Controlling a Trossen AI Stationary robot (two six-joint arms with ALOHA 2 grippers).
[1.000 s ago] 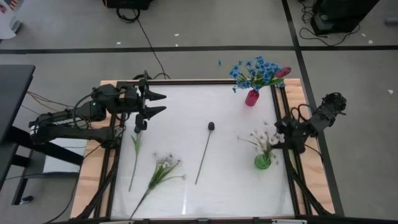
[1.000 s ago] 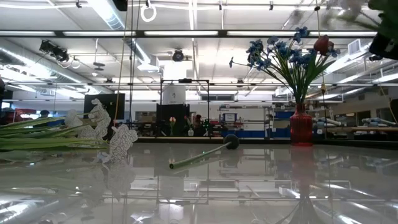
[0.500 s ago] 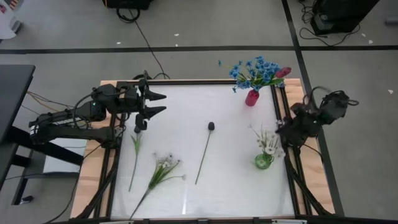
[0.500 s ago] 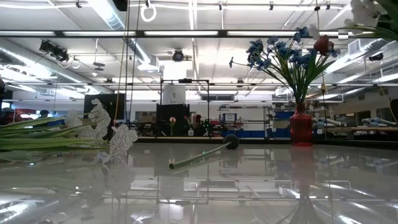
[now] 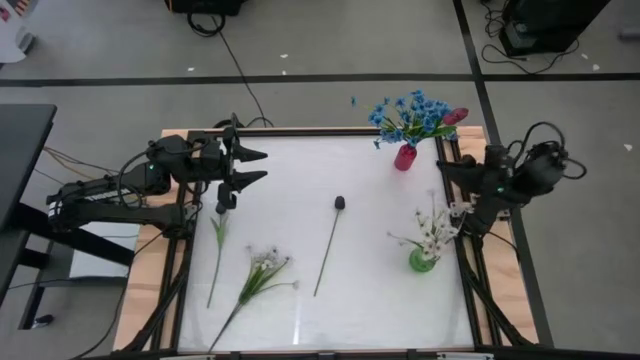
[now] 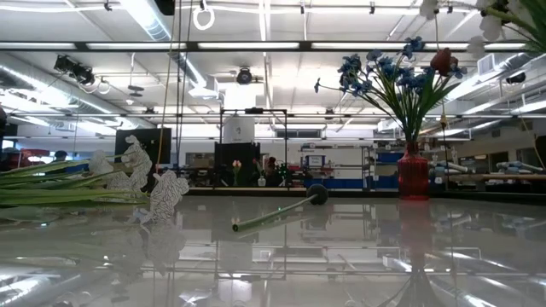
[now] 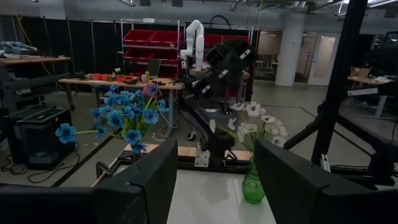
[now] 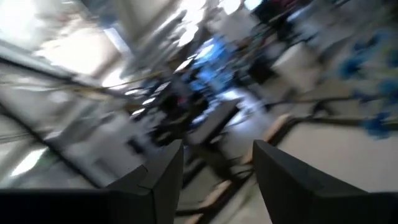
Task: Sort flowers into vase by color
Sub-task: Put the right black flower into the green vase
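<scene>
Two open grippers, left gripper (image 5: 254,167) and right gripper (image 5: 446,167), no readable writing anywhere.

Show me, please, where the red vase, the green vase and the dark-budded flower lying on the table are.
red vase (image 5: 404,157): high view, on its body.
green vase (image 5: 423,260): high view, on its glass body under the white flowers.
dark-budded flower (image 5: 340,202): high view, on the dark bud ending its stem.
</scene>
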